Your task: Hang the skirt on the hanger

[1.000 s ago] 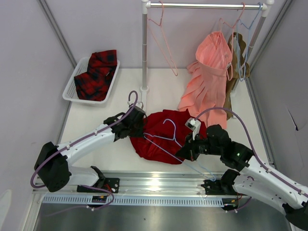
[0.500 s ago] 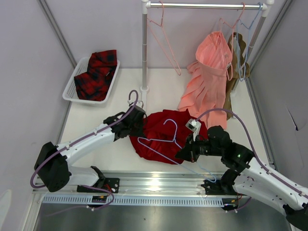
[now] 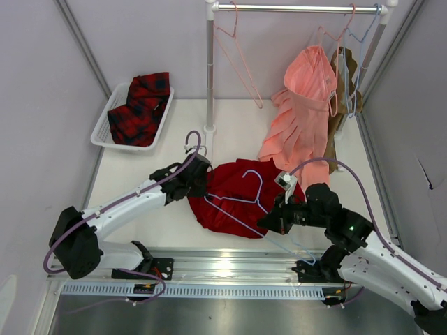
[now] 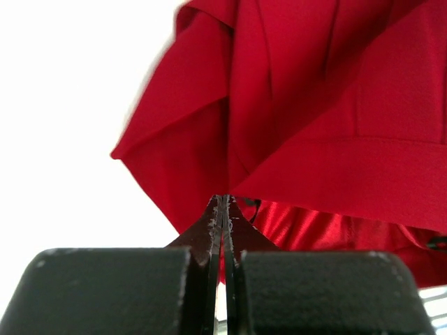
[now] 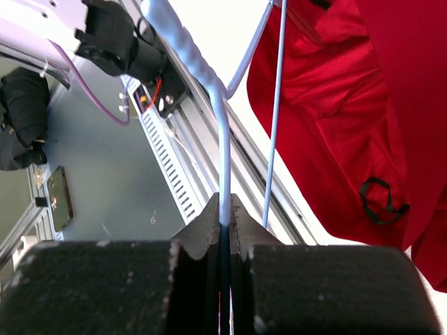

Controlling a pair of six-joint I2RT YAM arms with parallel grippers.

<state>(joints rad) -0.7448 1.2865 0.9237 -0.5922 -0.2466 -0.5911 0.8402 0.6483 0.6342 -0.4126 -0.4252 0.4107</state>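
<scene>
1. You had the hanger in the air above the skirt; its hook pointed to the far side, toward the rack, and its long bottom wire ran on a slant from the left, over the red cloth, to the near right.
2. The near-right end of that wire passed out over the table's near edge, above the metal rail that carries the arm bases.
3. Your right gripper had its jaws closed tight on the hanger's wire, at the skirt's near-right side; the right wrist view showed the wire running straight out from between the fingers, with red cloth to its right.
4. Your left gripper sat at the skirt's left edge; its jaws were pressed to a thin slit and pinched the red hem at their tips.
5. The skirt lay crumpled on the table between the two grippers, wider from left to right than from near to far.
6. Bare table lay to the left, between the skirt and the white basket holding the plaid garment.
7. On the far right, the hem of the salmon pleated skirt hung close to the red cloth; the rack pole's foot stood just beyond the left gripper; pink hangers hung on the bar above.
</scene>
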